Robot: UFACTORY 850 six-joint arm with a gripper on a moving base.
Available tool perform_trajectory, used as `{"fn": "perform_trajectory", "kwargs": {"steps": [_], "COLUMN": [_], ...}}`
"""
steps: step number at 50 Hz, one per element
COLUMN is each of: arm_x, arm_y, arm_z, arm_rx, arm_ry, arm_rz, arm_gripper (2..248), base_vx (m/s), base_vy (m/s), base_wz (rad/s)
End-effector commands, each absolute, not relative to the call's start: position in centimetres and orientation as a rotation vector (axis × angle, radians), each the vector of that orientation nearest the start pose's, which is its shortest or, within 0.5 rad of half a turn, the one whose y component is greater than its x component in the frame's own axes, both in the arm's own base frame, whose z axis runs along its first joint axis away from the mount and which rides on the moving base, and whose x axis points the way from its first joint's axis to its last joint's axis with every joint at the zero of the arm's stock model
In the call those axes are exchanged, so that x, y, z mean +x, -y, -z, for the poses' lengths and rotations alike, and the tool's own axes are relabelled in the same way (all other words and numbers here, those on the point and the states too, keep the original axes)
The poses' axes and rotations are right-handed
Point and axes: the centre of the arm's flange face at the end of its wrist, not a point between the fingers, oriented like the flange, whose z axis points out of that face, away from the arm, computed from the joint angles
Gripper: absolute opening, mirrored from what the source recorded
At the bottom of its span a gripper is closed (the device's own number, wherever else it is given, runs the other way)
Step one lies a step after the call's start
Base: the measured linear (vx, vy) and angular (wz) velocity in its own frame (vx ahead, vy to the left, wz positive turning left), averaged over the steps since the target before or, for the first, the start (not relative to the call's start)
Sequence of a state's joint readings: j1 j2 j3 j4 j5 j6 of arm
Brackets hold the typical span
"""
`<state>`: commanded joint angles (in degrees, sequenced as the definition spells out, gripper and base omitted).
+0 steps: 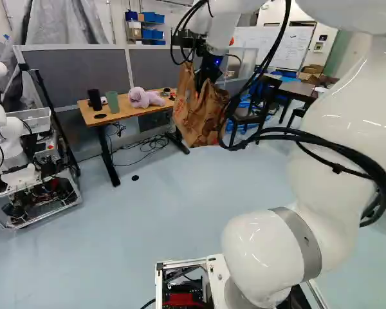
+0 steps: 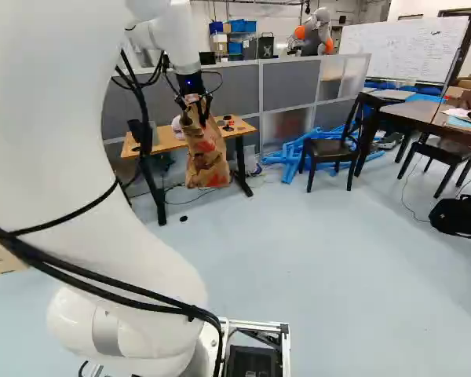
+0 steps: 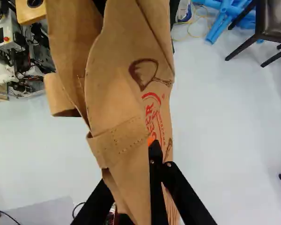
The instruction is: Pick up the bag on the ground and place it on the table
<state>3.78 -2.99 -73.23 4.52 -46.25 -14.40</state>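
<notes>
Left base view: the claw is gripping the bag, the desk lying at its nine o'clock. Right base view: it's dangling high, presumably for clearing the desk's edge. Wrist view: the claw is pinching paper.

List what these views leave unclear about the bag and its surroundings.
Brown bag: contents, every view, hidden by its own paper.
Table: right base view, middle hidden by the bag.
Pink plush: right base view, partly hidden by the bag.
Whiteboard: right base view, writing too small.
Black chair: wrist view, cut off by the edge.
</notes>
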Motion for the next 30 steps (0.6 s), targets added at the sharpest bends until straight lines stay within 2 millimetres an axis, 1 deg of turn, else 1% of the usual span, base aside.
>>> {"fn": "perform_trajectory", "kwargs": {"steps": [16, 30], "arm_x": [49.6, 48.7], "arm_y": [-3.4, -3.2], "arm_z": [-68.8, -70.6], "arm_rx": [-3.069, -3.073], "arm_ry": [0.486, 0.496], "arm_rz": [0.628, 0.671], "arm_gripper": [21, 21], "base_vx": [0.0, 0.0], "base_vy": [0.0, 0.0], "base_wz": [0.0, 0.0]}}
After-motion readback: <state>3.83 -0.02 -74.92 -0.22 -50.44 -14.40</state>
